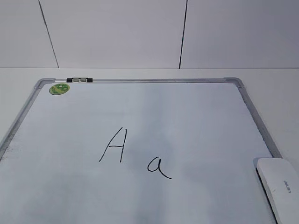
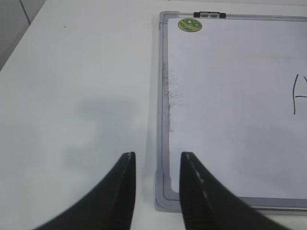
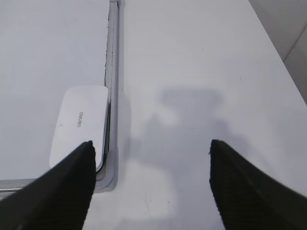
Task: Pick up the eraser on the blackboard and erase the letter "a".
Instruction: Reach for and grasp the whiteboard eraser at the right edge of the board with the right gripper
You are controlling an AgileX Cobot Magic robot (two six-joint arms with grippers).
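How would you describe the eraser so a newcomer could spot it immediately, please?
Find the blackboard, a grey-framed white board lying flat. At its near right corner lies the eraser, a flat white rounded bar with small grey lettering, unlike the small black-and-silver clip on the far edge.

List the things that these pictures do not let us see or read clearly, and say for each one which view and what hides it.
- The eraser: exterior view, its near end is cut off by the picture's edge; its dark underside faces down.
- Lettering on the eraser: too small to read surely.
- The letter "a": absent from both wrist views.
- Capital "A": left wrist view, cut by the right edge.
- Green sticker: its print is blurred.
- Both arms: outside the exterior view.
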